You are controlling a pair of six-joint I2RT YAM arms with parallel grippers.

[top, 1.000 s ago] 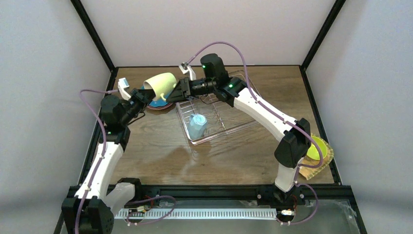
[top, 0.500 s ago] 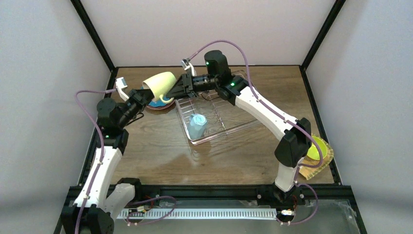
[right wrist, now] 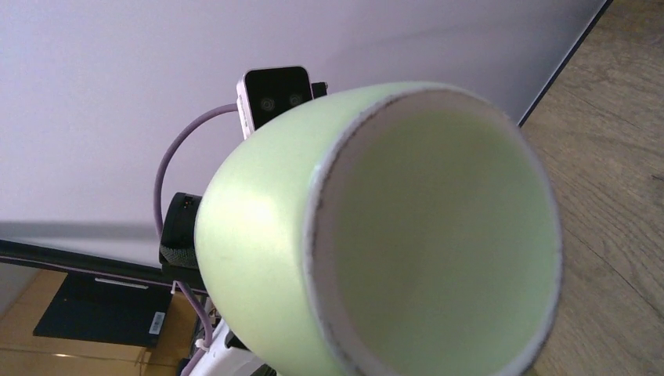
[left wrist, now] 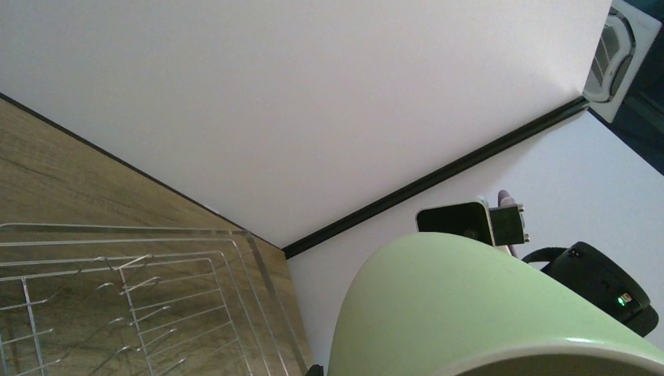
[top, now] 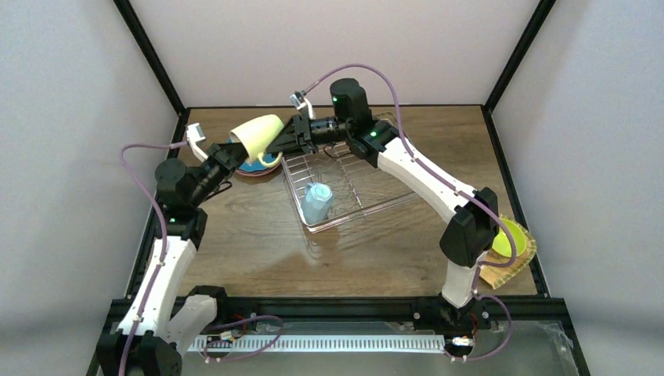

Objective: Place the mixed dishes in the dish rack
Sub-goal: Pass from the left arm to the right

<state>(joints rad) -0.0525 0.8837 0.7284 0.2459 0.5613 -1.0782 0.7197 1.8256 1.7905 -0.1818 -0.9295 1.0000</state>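
The pale green mug (top: 257,135) hangs in the air above the table's far left, its opening turned toward my left gripper. My left gripper (top: 229,150) is shut on its left side. My right gripper (top: 280,145) is at the mug's base, and its fingers are hidden, so I cannot tell how the jaws stand. The mug takes up the lower right of the left wrist view (left wrist: 485,313) and fills the right wrist view (right wrist: 258,235). The dish rack (top: 368,184) lies at mid-table and also shows in the left wrist view (left wrist: 117,298). A light blue mug (top: 317,201) lies in its near corner.
A blue dish (top: 254,164) sits on a reddish plate under the held mug. A lime bowl (top: 507,235) rests on a tan and yellow cloth at the right edge, partly behind my right arm.
My right gripper has shifted only slightly by the mug's base. My left arm's elbow has shifted slightly left. The mug has stayed in about the same place.
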